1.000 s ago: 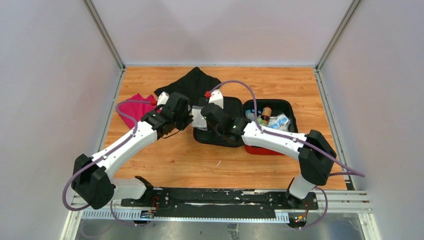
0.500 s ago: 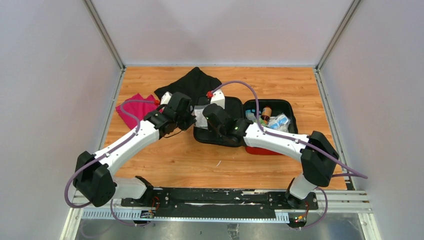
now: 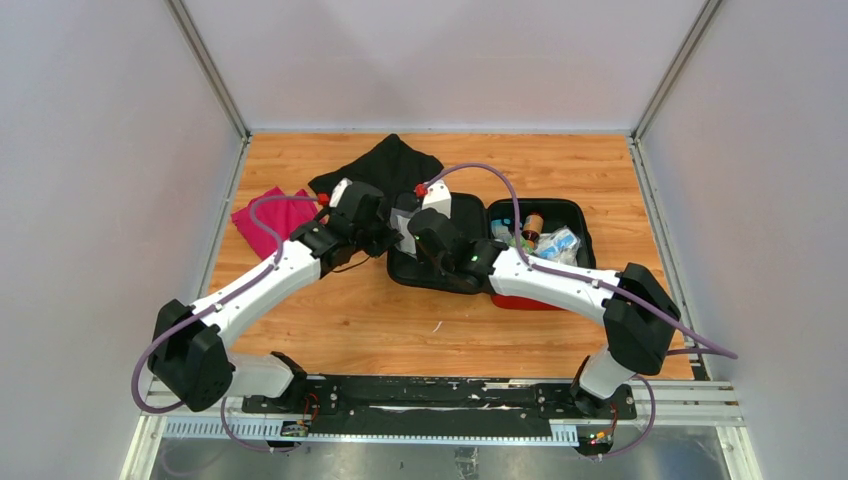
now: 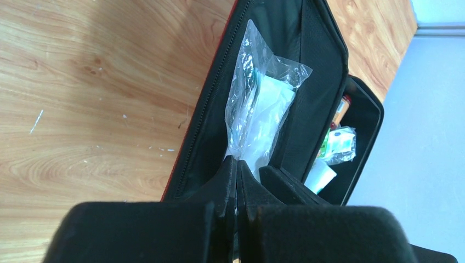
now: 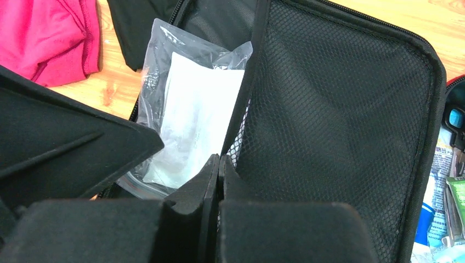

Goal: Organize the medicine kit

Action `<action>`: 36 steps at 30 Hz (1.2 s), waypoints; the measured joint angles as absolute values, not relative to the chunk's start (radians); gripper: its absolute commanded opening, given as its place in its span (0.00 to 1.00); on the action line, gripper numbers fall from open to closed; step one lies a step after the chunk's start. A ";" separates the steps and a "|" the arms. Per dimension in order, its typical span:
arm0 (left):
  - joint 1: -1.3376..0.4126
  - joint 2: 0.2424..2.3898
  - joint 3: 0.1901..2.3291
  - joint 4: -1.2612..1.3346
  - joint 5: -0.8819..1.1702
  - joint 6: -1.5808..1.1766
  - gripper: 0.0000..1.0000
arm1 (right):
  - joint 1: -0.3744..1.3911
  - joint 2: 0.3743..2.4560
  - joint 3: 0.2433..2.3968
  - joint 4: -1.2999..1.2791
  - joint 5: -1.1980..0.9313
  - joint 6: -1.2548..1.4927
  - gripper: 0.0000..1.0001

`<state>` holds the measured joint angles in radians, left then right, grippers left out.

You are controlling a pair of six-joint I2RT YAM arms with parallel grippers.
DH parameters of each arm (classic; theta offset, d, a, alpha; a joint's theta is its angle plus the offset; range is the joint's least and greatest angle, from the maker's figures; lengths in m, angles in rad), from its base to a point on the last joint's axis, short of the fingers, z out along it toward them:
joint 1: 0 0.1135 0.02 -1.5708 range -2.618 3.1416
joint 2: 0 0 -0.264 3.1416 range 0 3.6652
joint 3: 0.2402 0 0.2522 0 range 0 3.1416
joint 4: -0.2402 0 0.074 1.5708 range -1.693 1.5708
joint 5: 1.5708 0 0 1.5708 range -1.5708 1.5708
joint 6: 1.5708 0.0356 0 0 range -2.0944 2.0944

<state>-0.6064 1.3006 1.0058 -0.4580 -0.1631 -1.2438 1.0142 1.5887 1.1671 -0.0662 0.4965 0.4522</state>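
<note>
Pinching the bottom edge of a clear bag (image 4: pixel 257 109), the left gripper (image 4: pixel 237 174) is clenched on it, and the bag, with something white inside, stands in the lid half of the medicine kit (image 3: pixel 522 301). The right gripper (image 5: pixel 219 164) is clamped on the rim of the mesh pocket (image 5: pixel 340 109), apparently holding it away from the lining so the bag can slip behind.

The kit lies opened flat, right of centre on the table (image 3: pixel 400 320), with its lid half on the left. By my read the job is well along. The right half is already packed and the bag is only partly into the pocket. Seating it and zipping the kit shut remain.

The count is one kit, one bag, one black cloth (image 3: pixel 385 160) and one magenta cloth (image 3: pixel 270 215), both cloths outside the kit. One brown bottle (image 3: pixel 533 221) shows among the packed things; the rest is too jumbled to count.
</note>
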 measured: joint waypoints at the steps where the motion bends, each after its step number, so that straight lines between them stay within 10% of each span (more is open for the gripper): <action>1: -0.607 1.301 1.003 -0.449 -0.158 -1.242 0.00 | 1.014 1.588 1.167 -0.066 0.497 0.452 0.00; 36: -0.619 1.168 0.888 -0.415 -0.079 -1.218 0.00 | 1.014 1.585 1.162 -0.053 0.498 0.452 0.00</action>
<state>-0.6189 1.1679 0.8883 -0.4152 -0.0788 -1.2179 1.0142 1.5848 1.1618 -0.0528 0.4984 0.4522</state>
